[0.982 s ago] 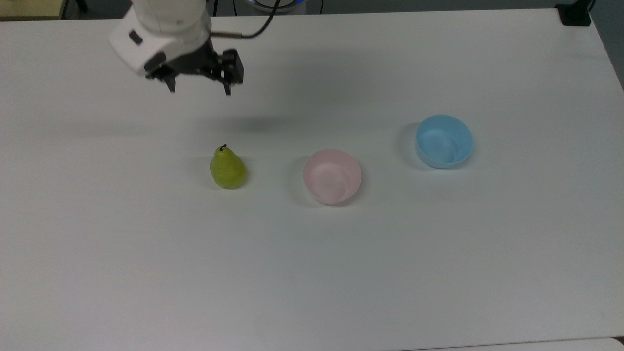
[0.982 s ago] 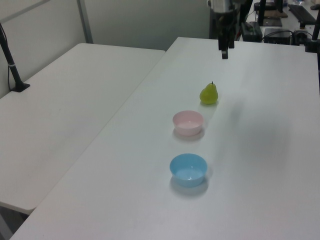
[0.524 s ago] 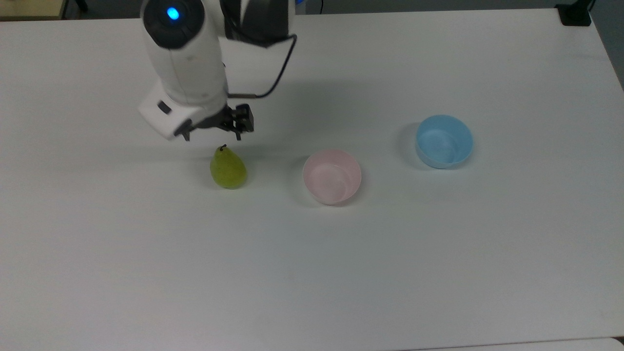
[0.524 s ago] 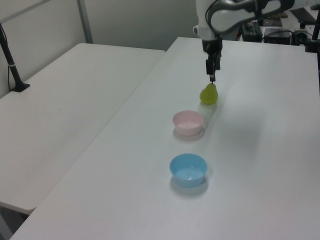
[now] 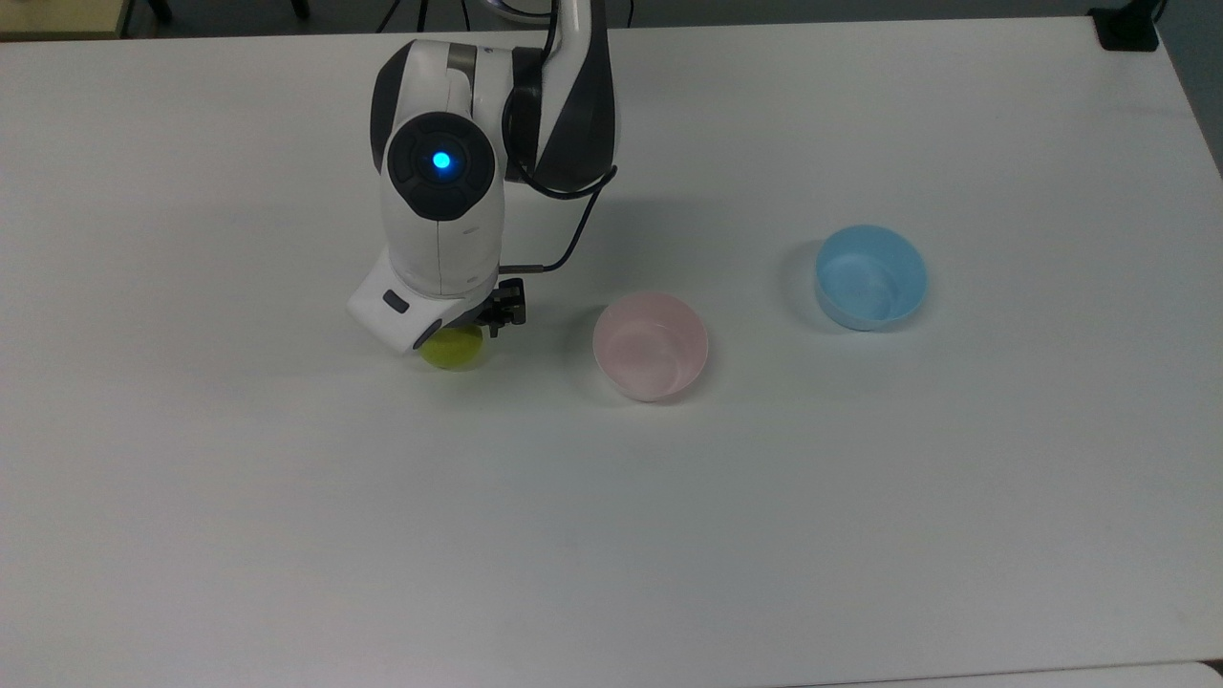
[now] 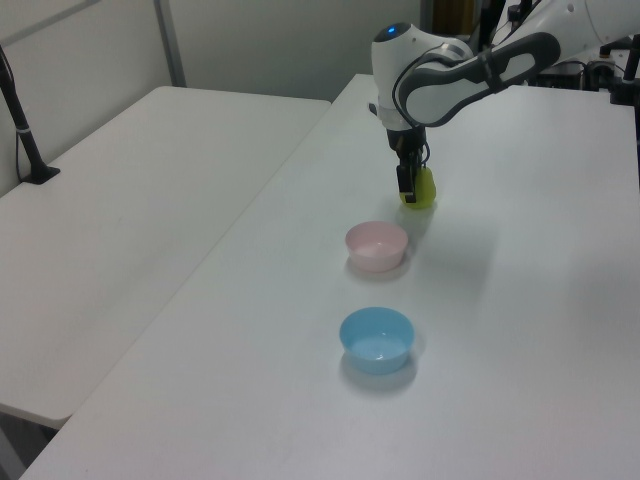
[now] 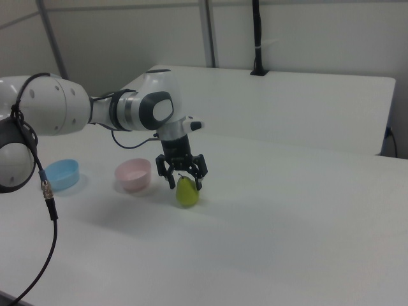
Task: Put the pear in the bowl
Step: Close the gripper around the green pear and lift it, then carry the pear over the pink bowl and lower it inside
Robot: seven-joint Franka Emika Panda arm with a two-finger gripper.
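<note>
The yellow-green pear (image 7: 187, 194) stands upright on the white table (image 7: 287, 217). My gripper (image 7: 185, 184) is open, lowered over the pear's top with one finger on each side of its neck. In the top view the arm's white wrist (image 5: 435, 229) covers most of the pear (image 5: 455, 351), leaving just its lower edge showing. The pale pink bowl (image 5: 651, 346) sits empty a short way to the top view's right of the pear. In the left view the pear (image 6: 425, 190) lies just beyond the pink bowl (image 6: 377, 245).
A light blue bowl (image 5: 870, 277) stands further to the top view's right, past the pink one, and is empty too. A second white table (image 6: 130, 220) adjoins on the left view's left. A black cable (image 7: 44, 191) hangs at the right view's left.
The arm has swung forward and come down. The gripper went from above and behind the pear to straddling its top. The pear and both bowls have stayed put.
</note>
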